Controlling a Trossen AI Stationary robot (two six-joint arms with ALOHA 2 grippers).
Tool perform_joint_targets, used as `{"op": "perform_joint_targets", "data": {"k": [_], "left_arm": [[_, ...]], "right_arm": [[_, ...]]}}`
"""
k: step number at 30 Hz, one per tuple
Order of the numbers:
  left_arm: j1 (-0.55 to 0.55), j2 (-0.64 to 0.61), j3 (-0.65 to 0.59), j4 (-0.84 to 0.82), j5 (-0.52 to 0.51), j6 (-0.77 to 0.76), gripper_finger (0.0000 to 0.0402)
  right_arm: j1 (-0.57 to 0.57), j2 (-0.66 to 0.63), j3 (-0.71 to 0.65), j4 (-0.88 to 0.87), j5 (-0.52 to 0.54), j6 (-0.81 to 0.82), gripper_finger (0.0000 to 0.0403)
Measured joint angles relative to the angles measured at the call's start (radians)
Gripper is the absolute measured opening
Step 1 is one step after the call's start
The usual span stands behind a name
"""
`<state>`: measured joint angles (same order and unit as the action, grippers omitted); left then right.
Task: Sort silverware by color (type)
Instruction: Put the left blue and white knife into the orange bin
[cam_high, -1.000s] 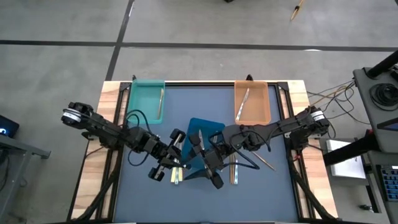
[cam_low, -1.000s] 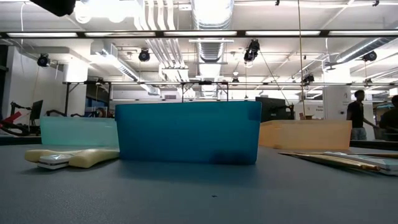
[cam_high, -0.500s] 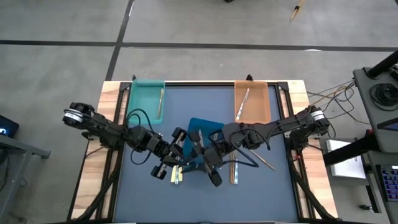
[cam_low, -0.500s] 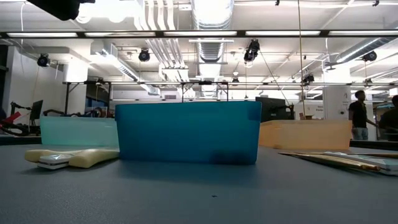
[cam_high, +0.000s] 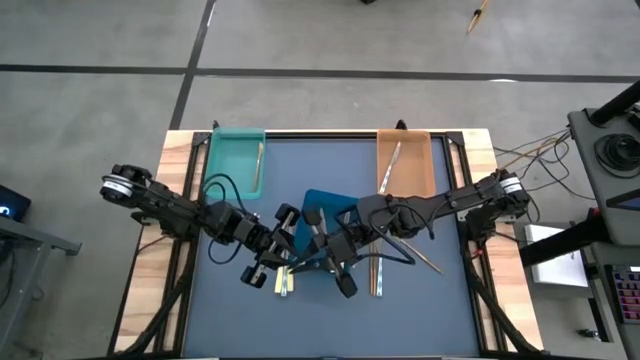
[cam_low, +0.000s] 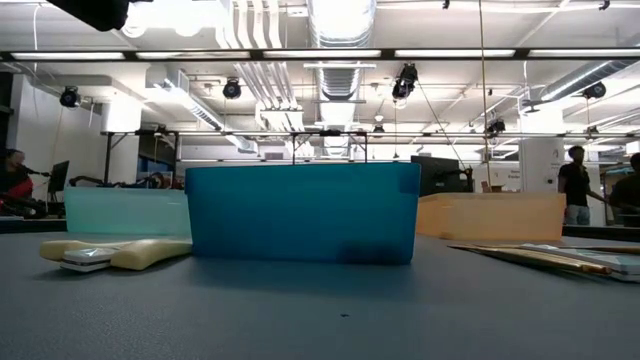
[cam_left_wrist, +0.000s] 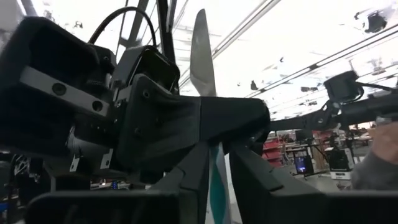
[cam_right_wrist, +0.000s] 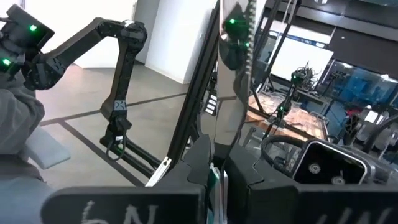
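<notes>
Bench (cam_high: 230, 300) work runs left to right: your teal tray (cam_high: 236, 160) holds one utensil, then your left pincer (cam_high: 283, 262) hovers over the cream-handled silverware (cam_high: 284, 281); it is just slightly open. Beside it your right pincer (cam_high: 322, 243) is clamped on a silvery utensil (cam_right_wrist: 231, 93) above the blue tray (cam_high: 335, 205). Farther right lie more utensils (cam_high: 377, 274) and the orange tray (cam_high: 405, 165).

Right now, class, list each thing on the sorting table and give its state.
Teal tray: holds one utensil.
Orange tray: holds one piece.
Blue tray: skewed mid-table, partly hidden by the arms.
Right gripper: shut on a silvery knife.
Left gripper: close against the right one.
Loose silverware: lying flat on the table.
</notes>
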<state>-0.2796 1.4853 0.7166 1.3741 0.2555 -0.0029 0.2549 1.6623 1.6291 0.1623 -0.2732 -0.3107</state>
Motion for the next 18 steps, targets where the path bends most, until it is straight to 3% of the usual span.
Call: {"op": "perform_joint_targets", "data": {"k": [11,14,18], "left_arm": [[0.002,-0.004,-0.003,-0.004,-0.011,-0.011,0.0059],[0.014,-0.037,-0.028,-0.031,-0.01,-0.011,0.007],[0.05,-0.126,-0.075,-0.118,-0.012,-0.011,0.0089]], "right_arm": [[-0.004,-0.021,-0.002,-0.043,0.019,0.027,0.0011],[-0.005,-0.058,-0.002,-0.117,0.092,0.048,0.001],[-0.019,-0.11,0.065,-0.349,0.255,0.136,0.001]]}}
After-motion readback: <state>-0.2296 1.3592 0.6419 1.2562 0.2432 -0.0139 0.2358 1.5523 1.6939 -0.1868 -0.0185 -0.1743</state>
